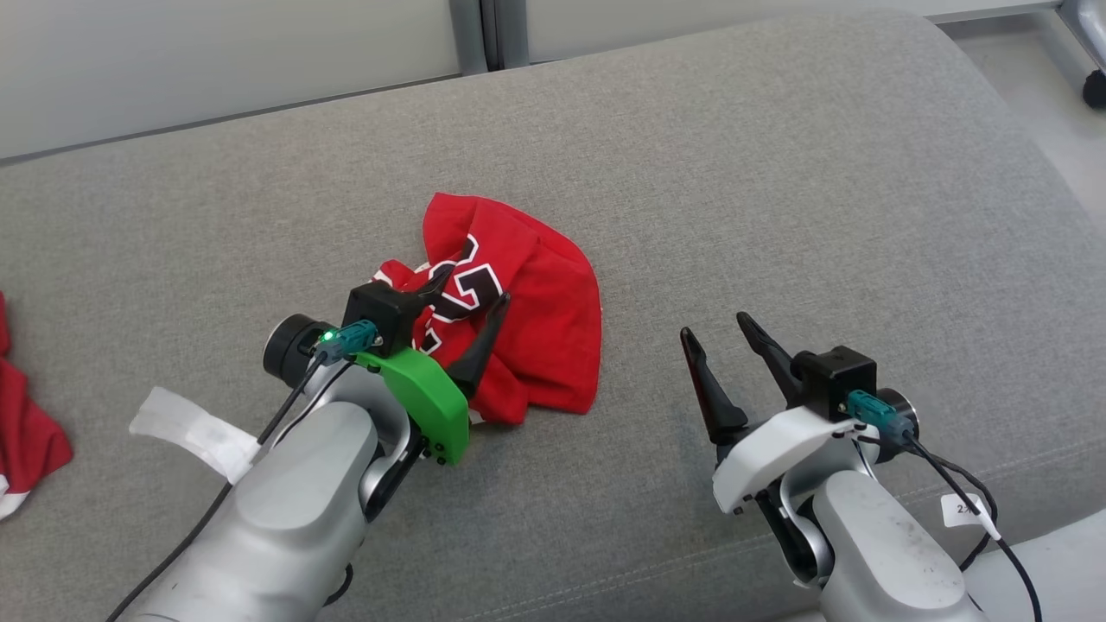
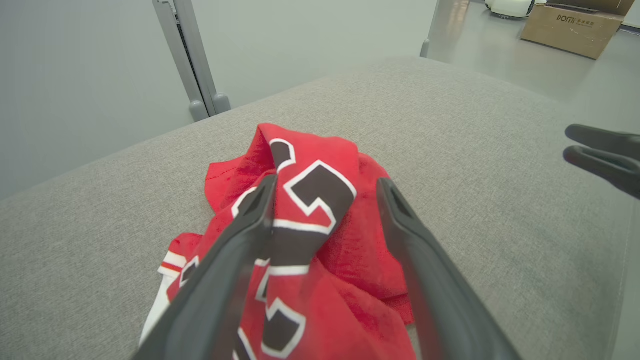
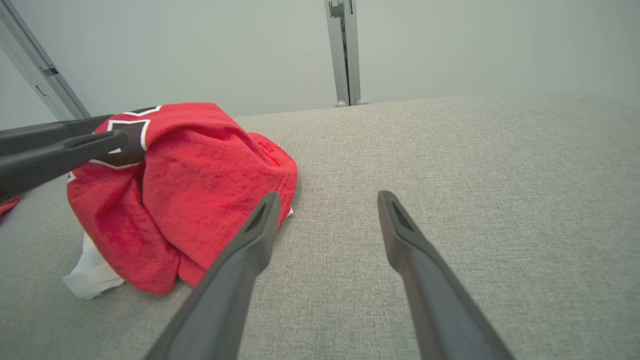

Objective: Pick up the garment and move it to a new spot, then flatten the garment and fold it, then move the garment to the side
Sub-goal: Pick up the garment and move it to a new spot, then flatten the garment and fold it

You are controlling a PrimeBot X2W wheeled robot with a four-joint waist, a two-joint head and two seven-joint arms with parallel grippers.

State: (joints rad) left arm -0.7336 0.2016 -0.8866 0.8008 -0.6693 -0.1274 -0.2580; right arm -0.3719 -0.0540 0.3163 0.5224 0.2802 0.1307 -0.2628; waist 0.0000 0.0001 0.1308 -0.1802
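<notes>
Left gripper: fingers stood spread wide, straddling the top of the crumpled garment, closed on nothing.
Right gripper: fingers equally wide apart and empty, hovering right of the garment, toward the near edge.
Wall: pale grey panels behind the far edge, joined by a metal post.
Floor: smooth grey, past the far right corner.
Surface: broad grey woven cushion, seam along its near side.
Box: brown cardboard, on the floor, far right.
Garment: red jersey with black, white-edged numerals, lay bunched left of centre.
Other cloth: red, at the left edge.
</notes>
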